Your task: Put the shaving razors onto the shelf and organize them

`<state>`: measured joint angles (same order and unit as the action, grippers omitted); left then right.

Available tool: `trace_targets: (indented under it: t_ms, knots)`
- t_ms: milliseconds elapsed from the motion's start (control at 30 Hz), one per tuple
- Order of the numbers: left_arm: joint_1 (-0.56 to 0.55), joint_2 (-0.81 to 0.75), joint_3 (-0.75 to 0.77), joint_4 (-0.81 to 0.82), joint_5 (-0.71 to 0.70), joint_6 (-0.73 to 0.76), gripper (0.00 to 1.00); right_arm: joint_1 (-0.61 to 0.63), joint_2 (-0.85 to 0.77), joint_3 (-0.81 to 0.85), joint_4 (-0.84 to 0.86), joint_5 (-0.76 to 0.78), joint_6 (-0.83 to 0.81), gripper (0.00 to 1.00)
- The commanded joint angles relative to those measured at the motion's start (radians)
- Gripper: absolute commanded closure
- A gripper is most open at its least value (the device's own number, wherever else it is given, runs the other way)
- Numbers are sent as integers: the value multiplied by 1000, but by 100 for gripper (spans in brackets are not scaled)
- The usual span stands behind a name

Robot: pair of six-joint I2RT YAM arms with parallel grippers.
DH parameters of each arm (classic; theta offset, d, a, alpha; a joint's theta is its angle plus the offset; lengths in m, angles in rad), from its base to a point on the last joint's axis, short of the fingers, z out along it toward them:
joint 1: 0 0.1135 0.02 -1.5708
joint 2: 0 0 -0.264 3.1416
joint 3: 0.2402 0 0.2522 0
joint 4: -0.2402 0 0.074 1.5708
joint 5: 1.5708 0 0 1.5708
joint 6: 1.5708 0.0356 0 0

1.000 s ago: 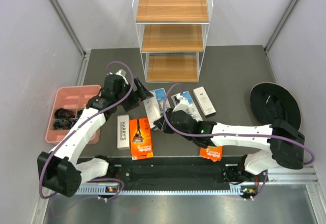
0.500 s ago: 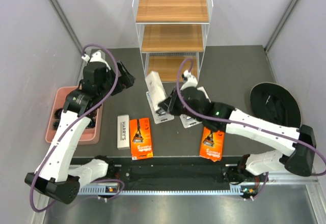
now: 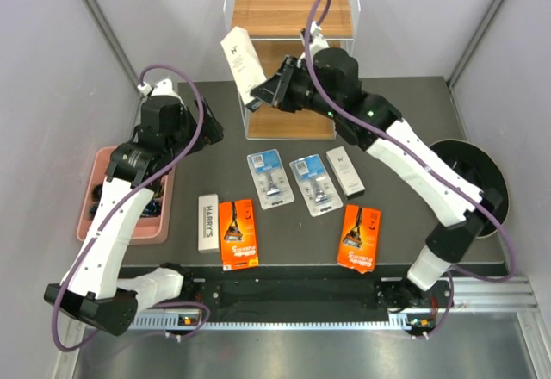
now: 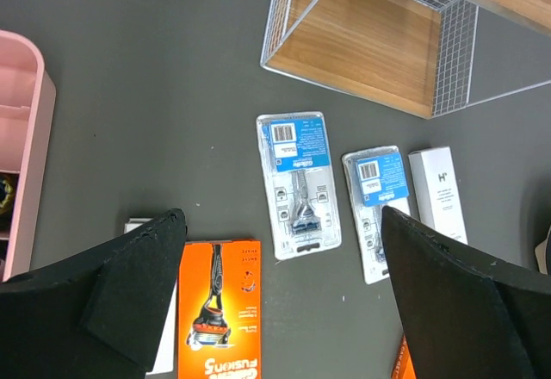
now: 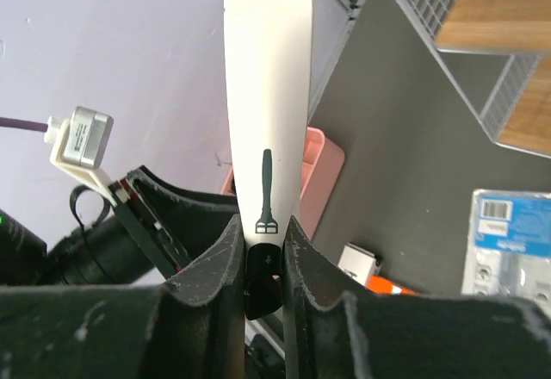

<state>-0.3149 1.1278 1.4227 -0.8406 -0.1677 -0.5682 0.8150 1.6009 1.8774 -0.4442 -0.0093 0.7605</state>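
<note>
The right arm stretches far out from its base, its forearm running up and to the left across the tabletop (image 3: 405,112), its wrist raised in front of the shelf (image 3: 291,65). The right gripper (image 3: 263,96) is clamped on the lower end of a long white box (image 3: 243,60). The wrist view shows the two fingers (image 5: 222,263) pinching it narrow edge on, just below a small dark razor symbol printed on that edge. The box is in the air, tilted, with its free end leaning up and to the left. In the overhead view it lies across the shelf's left frame (whether it touches the wire cannot be told). All three wooden tiers are bare.

The left arm is raised with a bent elbow to the left of the shelf. The left gripper (image 3: 209,129) is spread wide and holds nothing, and its wrist camera looks down on the packs below.

Six packs lie flat on the tabletop in front of the shelf:
- Two blue-clear blister packs (image 3: 269,180) (image 3: 312,184) lie side by side.
- A white box marked H (image 3: 344,171) is just to their right.
- The HARRY'S box (image 3: 207,222) lies nearer the arm bases, beside an orange card (image 3: 238,233).
- A second orange card (image 3: 359,238) lies well apart to the right.

The pink compartment tray (image 4: 21,112) sits at the left edge.
</note>
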Motion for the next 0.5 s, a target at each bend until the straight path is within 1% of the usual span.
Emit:
trace_targets:
  t_ms: [0, 100, 267, 400, 467]
  knots:
    - [5, 7, 62, 35, 14, 37, 1, -34, 105, 202, -37, -107, -32, 94]
    - [5, 13, 79, 49, 11, 48, 1, -56, 163, 294, -59, -109, -18, 94]
    - [5, 18, 90, 61, -3, 67, 1, -108, 192, 330, -7, -153, 17, 94]
    - [5, 33, 82, 55, -7, 73, 1, -160, 206, 333, 97, -303, 45, 94]
    - [5, 36, 74, 64, -7, 71, 1, -175, 217, 347, 108, -327, 43, 94]
